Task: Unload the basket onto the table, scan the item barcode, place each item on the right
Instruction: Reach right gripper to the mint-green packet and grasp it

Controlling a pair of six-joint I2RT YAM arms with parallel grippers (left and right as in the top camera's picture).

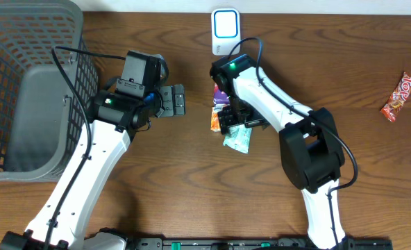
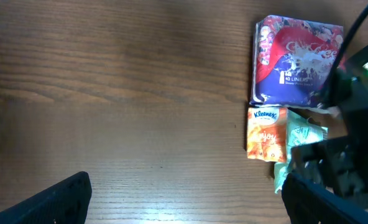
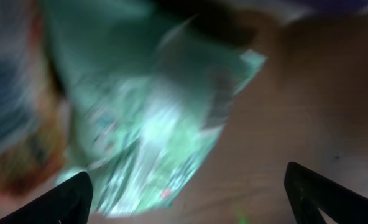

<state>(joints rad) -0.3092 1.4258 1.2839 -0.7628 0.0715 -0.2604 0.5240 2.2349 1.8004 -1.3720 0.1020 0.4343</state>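
Left arm (image 1: 87,167) and right arm (image 1: 264,94): white, smooth-shelled links joined by bulky black joint housings (image 1: 309,149), the largest at the right arm's elbow. A small green indicator light (image 1: 109,101) glows on the black block near each wrist, and thin black cables (image 1: 70,76) loop loosely outside the links of both arms.
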